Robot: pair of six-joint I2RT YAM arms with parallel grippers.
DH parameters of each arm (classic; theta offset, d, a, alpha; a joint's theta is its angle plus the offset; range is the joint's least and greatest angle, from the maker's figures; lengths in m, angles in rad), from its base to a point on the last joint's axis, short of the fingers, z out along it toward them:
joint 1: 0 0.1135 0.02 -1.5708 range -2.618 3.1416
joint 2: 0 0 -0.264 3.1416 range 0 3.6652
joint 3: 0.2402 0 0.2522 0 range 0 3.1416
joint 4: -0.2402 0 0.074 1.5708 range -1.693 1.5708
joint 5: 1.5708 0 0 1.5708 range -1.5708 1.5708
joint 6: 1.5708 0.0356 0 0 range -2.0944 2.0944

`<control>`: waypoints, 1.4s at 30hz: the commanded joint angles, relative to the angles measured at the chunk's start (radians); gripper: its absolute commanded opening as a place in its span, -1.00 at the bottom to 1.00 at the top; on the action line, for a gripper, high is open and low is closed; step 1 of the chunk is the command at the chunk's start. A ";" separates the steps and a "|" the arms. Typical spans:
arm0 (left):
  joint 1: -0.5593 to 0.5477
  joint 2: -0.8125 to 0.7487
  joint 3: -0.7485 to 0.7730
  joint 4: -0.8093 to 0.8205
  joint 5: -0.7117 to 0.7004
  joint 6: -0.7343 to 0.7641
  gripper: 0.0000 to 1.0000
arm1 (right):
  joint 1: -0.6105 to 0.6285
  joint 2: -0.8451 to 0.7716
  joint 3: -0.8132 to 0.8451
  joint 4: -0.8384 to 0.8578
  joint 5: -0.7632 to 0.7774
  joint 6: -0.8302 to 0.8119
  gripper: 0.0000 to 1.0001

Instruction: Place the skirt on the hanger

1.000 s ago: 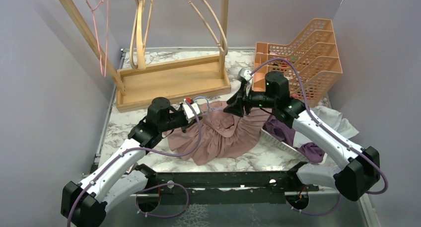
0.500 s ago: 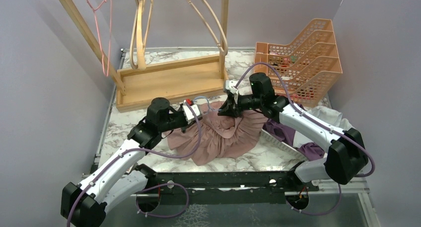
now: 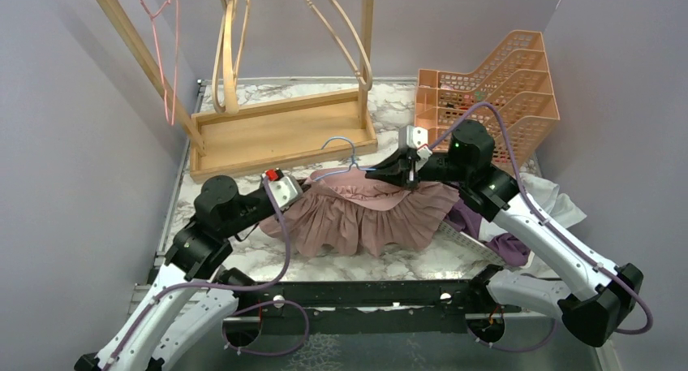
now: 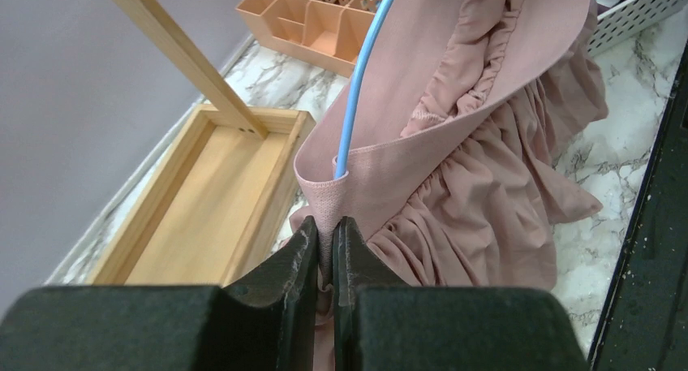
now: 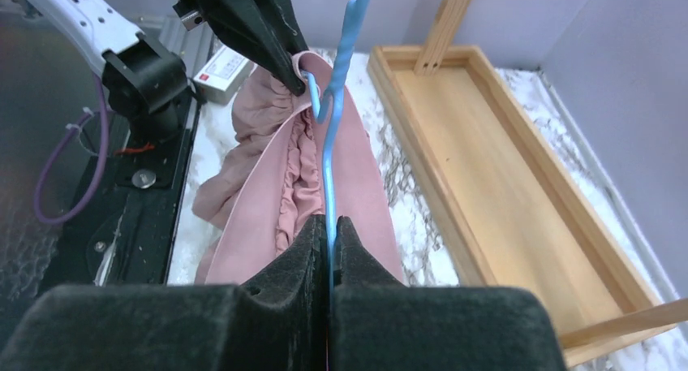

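The pink ruffled skirt (image 3: 365,217) is stretched out between my two grippers above the marble table. Its waistband (image 4: 381,156) is pinched at the left end by my left gripper (image 3: 302,186), whose jaws are shut on the fabric (image 4: 324,231). The blue wire hanger (image 3: 345,150) runs inside the waistband, and its hook sticks up in the middle. My right gripper (image 3: 376,174) is shut on the hanger's wire (image 5: 330,225). In the right wrist view the hanger (image 5: 337,103) leads toward the left gripper's fingers (image 5: 251,22), with the skirt (image 5: 284,168) hanging beneath.
A wooden rack with a tray base (image 3: 284,131) stands behind, carrying wooden hangers (image 3: 231,46) and a pink wire hanger (image 3: 166,54). Orange stacked baskets (image 3: 495,87) are at the back right. A white basket (image 3: 454,233) with purple clothes (image 3: 464,213) and a white cloth (image 3: 556,196) lie right.
The right gripper has shut on the hanger and drawn up. My left arm has pulled back to the left. The skirt has gone from a bunched heap to spread wide.
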 commanded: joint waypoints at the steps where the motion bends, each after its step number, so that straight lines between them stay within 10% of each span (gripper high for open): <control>1: 0.015 -0.065 0.059 -0.198 -0.176 0.004 -0.78 | -0.012 -0.057 0.088 0.022 -0.034 0.053 -0.98; 11: 0.015 0.003 0.309 -0.174 -0.128 -0.027 0.31 | -0.012 0.011 0.204 -0.011 -0.003 0.182 -0.98; 29: 0.015 0.241 0.398 0.068 0.192 -0.226 0.34 | -0.012 0.074 0.245 0.029 -0.104 0.336 -0.98; 36: 0.015 0.286 0.373 0.021 0.426 -0.114 0.16 | -0.012 0.084 0.237 -0.019 -0.166 0.283 -0.98; 42: 0.015 0.290 0.352 0.020 0.421 -0.029 -1.00 | -0.011 0.070 0.213 -0.095 -0.204 0.197 -0.98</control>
